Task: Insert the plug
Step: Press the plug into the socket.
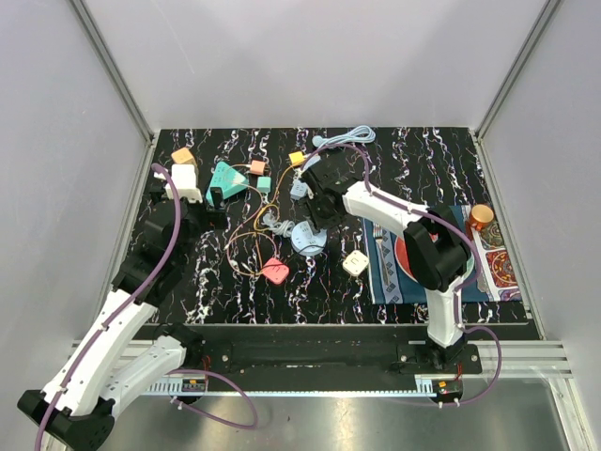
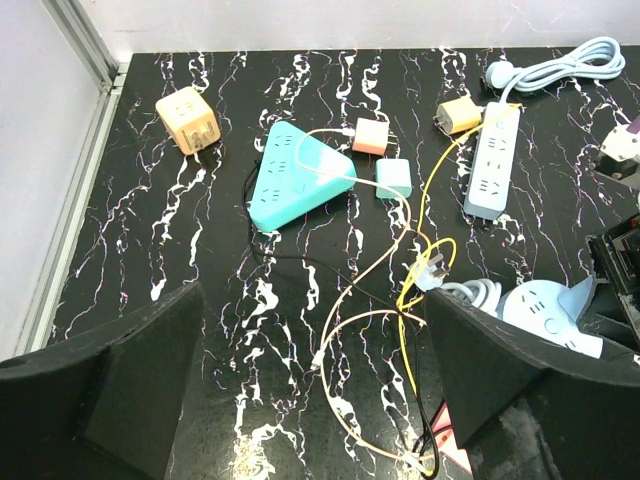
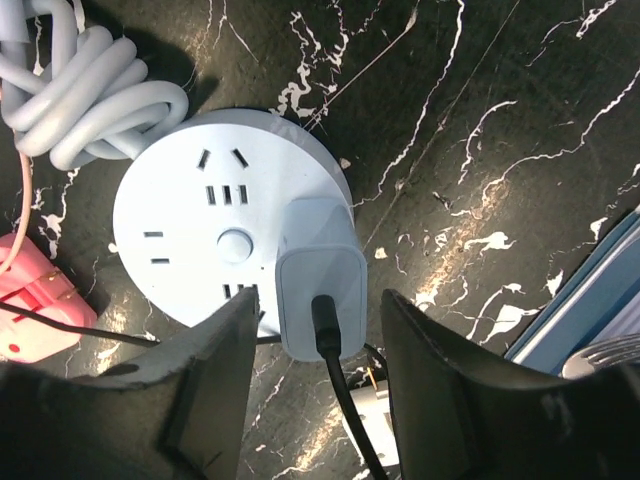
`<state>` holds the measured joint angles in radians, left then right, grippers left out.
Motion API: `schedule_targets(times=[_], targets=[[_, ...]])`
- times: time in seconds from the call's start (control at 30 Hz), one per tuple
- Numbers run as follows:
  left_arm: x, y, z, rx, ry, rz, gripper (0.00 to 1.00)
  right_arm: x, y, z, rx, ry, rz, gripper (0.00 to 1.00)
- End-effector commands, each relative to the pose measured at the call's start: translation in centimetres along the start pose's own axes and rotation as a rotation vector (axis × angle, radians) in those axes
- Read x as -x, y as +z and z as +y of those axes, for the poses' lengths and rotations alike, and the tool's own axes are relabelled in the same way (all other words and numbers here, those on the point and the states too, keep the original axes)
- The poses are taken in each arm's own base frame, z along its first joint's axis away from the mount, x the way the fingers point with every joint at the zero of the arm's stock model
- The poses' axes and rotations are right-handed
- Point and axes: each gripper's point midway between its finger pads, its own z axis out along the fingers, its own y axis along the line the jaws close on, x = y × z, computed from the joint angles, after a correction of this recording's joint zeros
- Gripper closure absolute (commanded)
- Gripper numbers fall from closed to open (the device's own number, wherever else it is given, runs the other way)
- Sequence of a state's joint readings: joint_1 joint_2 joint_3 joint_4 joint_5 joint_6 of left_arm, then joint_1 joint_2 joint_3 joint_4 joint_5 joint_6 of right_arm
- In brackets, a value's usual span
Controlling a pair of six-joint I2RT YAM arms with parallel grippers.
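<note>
Plug [image 3: 315,260] is being straddled on the round socket [image 3: 190,230] by the right end effector [image 3: 318,300], the nearer one, whose jaws are being held half wide without touching it, its long axis lying along their gap.

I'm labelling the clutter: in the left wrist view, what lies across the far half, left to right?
Orange cube charger, teal triangular power strip, pink square charger, long white power strip.

obstacles: cable tangle [image 2: 408,292], round socket hub [image 1: 308,237] mid-table | free: tabletop [image 2: 200,240] left
</note>
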<state>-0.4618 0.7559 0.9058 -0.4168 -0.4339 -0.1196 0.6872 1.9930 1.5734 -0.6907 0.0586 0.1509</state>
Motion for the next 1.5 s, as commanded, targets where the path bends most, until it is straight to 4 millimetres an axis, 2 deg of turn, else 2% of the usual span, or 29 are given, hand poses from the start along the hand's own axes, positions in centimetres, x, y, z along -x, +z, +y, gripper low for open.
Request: schedule_targets(times=[0.0,0.47,0.57,0.67,0.7,0.8,0.83,0.9,0.97,1.03,1.07,1.13,1.17,1.3,1.47], targets=[[0.7,0.3,-0.5,-0.025,-0.004,-0.029,0.05,1.2,-1.1,0.7,0.03,-0.003,-0.011,0.44],[0.7,0.3,-0.6,-0.031,-0.006,-0.027,0.05,1.8,-0.8,0.7,0.032,0.003,0.009,0.45],[0.7,0.3,-0.7,-0.035,-0.005,-0.025,0.05,1.6,-0.5,0.8,0.036,0.003,0.018,0.52],[0.6,0.4,-0.7,-0.035,-0.004,-0.022,0.05,1.2,-0.2,0.8,0.037,0.001,0.033,0.63],[0.5,0.4,-0.8,-0.036,-0.004,-0.022,0.05,0.9,0.0,0.7,0.037,0.001,0.041,0.71],[0.6,0.4,-0.7,-0.034,-0.005,-0.024,0.05,0.1,0.2,0.7,0.041,-0.004,0.062,0.84],[0.6,0.4,-0.7,-0.034,-0.005,-0.024,0.05,-0.2,0.3,0.6,0.039,-0.006,0.07,0.92],[0.7,0.4,-0.7,-0.032,-0.005,-0.025,0.05,-1.1,0.5,0.5,0.037,-0.013,0.085,1.0],[0.7,0.4,-0.6,-0.031,-0.006,-0.025,0.05,-2.5,0.9,0.2,0.033,-0.024,0.109,1.0],[0.6,0.4,-0.6,-0.029,-0.004,-0.023,0.05,-2.7,0.9,0.2,0.037,-0.023,0.089,1.0],[0.7,0.4,-0.5,-0.028,-0.006,-0.026,0.05,-4.1,1.3,-0.1,0.032,-0.026,0.111,1.0],[0.7,0.4,-0.5,-0.026,-0.007,-0.026,0.05,-4.4,1.4,0.3,0.061,-0.022,0.091,1.0],[0.6,0.4,-0.5,-0.024,-0.006,-0.025,0.05,-5.6,1.8,0.1,0.059,-0.02,0.112,1.0],[0.6,0.5,-0.5,-0.023,-0.007,-0.025,0.05,-7.2,2.9,-0.2,0.043,-0.025,0.144,1.0],[0.5,0.5,-0.5,-0.021,-0.005,-0.021,0.05,-7.0,3.8,0.2,0.038,-0.036,0.158,1.0]])
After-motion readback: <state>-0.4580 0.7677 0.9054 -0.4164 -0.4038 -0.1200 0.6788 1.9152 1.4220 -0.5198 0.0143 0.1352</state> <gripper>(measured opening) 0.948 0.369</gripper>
